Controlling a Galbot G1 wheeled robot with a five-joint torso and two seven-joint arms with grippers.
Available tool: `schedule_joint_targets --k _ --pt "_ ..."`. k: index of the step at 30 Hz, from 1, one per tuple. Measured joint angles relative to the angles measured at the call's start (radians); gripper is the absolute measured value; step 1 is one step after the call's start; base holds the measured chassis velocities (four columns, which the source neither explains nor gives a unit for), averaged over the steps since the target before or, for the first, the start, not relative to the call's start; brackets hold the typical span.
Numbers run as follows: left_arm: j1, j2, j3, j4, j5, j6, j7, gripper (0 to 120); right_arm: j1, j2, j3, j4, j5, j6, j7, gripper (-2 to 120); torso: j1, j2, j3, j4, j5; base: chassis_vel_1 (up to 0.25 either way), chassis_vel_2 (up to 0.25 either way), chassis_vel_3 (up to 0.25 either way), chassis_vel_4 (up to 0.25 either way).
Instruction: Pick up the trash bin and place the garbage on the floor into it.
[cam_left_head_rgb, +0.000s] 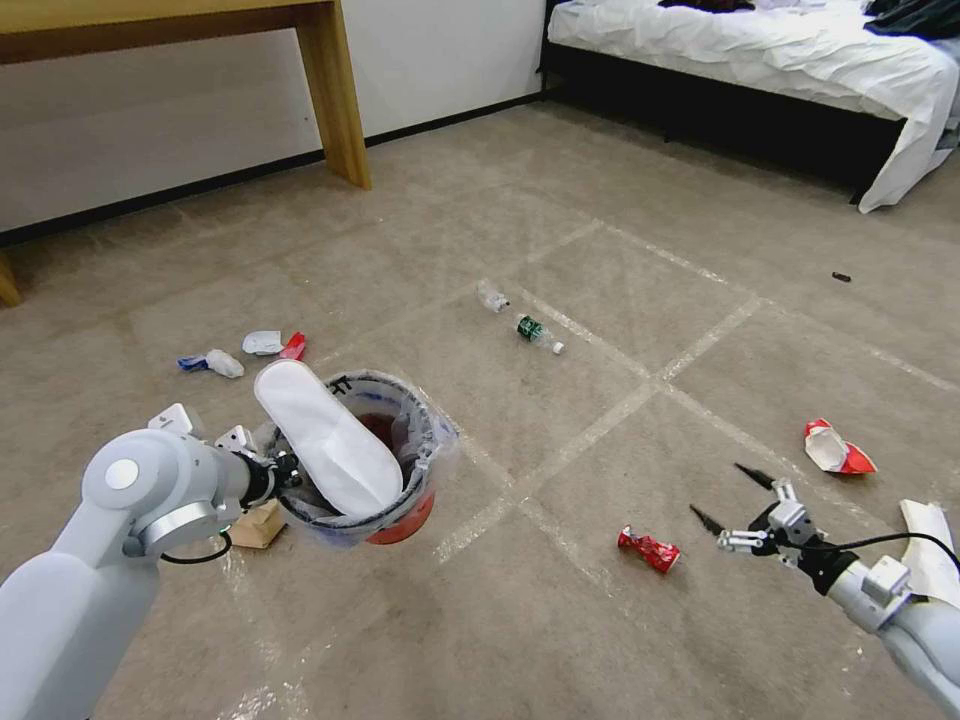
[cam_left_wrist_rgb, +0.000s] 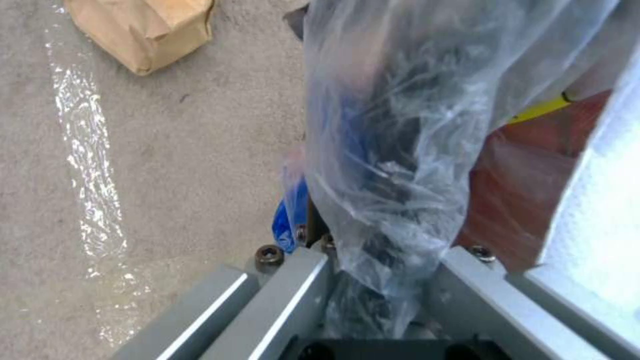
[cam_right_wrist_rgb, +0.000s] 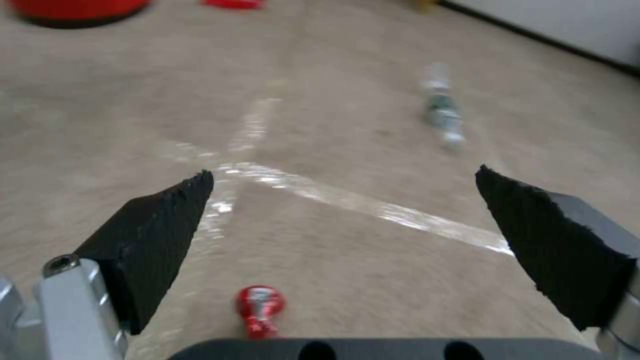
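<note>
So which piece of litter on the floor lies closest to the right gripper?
The crushed red can, just left of the open right gripper; the red-and-white wrapper lies farther off.

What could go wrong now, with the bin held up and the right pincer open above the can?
1. The white slipper sticks out of the trash bin; it may fall out if the bin tilts.
2. The left pincer grips the rim through the clear bag, which might slip.
3. The open right pincer may push the crushed can aside.
</note>
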Motion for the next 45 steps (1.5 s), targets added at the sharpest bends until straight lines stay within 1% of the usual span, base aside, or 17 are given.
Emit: schedule_joint_targets --k 1,2,4,6,7,8,10,11,13,15,20,26,37,39,45 --pt "0.006 0.0 -0.004 -0.002 0.001 -0.001 -0.001 0 0.073 -0.034 -0.065 -0.051 0.022 0.005 -0.096 100 0.0 0.0 0.0 0.0 -0.0004 0.0 0.0 0.0 0.0" --pt "0.006 0.0 -0.004 -0.002 0.001 -0.001 -0.001 0 0.073 -0.034 -0.065 -0.051 0.022 0.005 -0.096 100 0.0 0.0 0.0 0.0 -0.0004 0.0 0.0 0.0 0.0" --pt "0.011 0.001 -0.008 -0.006 0.002 -0.004 -0.003 0 0.2 -0.074 -0.17 -0.124 0.036 0.017 -0.208 100 0.0 0.0 0.0 0.0002 -0.0003 0.0 0.0 0.0 0.0" --pt "0.011 0.001 -0.008 -0.006 0.002 -0.004 -0.003 0 0.2 -0.074 -0.17 -0.124 0.036 0.017 -0.208 100 0.0 0.0 0.0 0.0002 -0.0003 0.0 0.0 0.0 0.0" --pt "0.012 0.001 -0.008 -0.009 0.002 -0.006 -0.005 0 0.317 -0.105 -0.291 -0.189 0.045 0.017 -0.3 100 0.0 0.0 0.0 0.0 -0.0005 0.0 0.0 0.0 0.0" --pt "0.012 0.001 -0.008 -0.009 0.002 -0.006 -0.005 0 0.317 -0.105 -0.291 -0.189 0.045 0.017 -0.3 100 0.0 0.0 0.0 0.0 -0.0005 0.0 0.0 0.0 0.0" --pt "0.007 0.001 -0.004 -0.011 0.001 -0.008 -0.007 0 0.409 -0.119 -0.37 -0.233 0.047 -0.002 -0.36 100 0.0 0.0 0.0 0.0003 -0.0004 0.0 0.0 0.0 0.0" --pt "0.007 0.001 -0.004 -0.011 0.001 -0.008 -0.007 0 0.409 -0.119 -0.37 -0.233 0.047 -0.002 -0.36 100 0.0 0.0 0.0 0.0003 -0.0004 0.0 0.0 0.0 0.0" --pt "-0.012 -0.004 0.012 0.002 0.001 -0.008 -0.006 0 0.449 -0.135 -0.404 -0.251 0.042 -0.028 -0.401 100 0.0 0.0 0.0 0.0002 -0.0005 0.0 0.0 0.0 0.0" --pt "-0.017 -0.006 0.014 0.007 0.001 -0.008 -0.005 0 0.462 -0.137 -0.414 -0.261 0.039 -0.034 -0.412 100 0.0 0.0 0.0 -0.0002 -0.0007 0.0 0.0 0.0 0.0" --pt "-0.023 -0.005 0.015 0.012 0.001 -0.006 -0.002 0 0.5 -0.141 -0.446 -0.268 0.029 -0.061 -0.437 100 0.0 0.0 0.0 -0.0001 -0.0004 0.0 0.0 0.0 0.0" --pt "-0.035 0.004 0.011 0.008 -0.007 -0.005 -0.001 0 0.586 -0.152 -0.533 -0.264 0.022 -0.102 -0.451 100 0.0 0.0 0.0 0.0002 -0.0006 0.0 0.0 0.0 0.0" --pt "-0.052 -0.005 0.032 0.017 -0.006 -0.006 -0.001 0 0.617 -0.164 -0.596 -0.243 0.046 -0.146 -0.453 100 0.0 0.0 0.0 0.0 -0.0005 0.0 0.0 0.0 0.0" --pt "-0.054 -0.008 0.038 0.021 -0.004 -0.006 -0.001 0 0.633 -0.164 -0.617 -0.234 0.059 -0.173 -0.453 100 0.0 0.0 0.0 0.0001 -0.0006 0.0 0.0 0.0 0.0" --pt "-0.055 -0.011 0.041 0.024 0.0 -0.006 0.0 0 0.64 -0.16 -0.655 -0.211 0.097 -0.214 -0.445 100 0.0 0.0 0.0 0.0001 -0.0006 0.0 0.0 0.0 0.0"
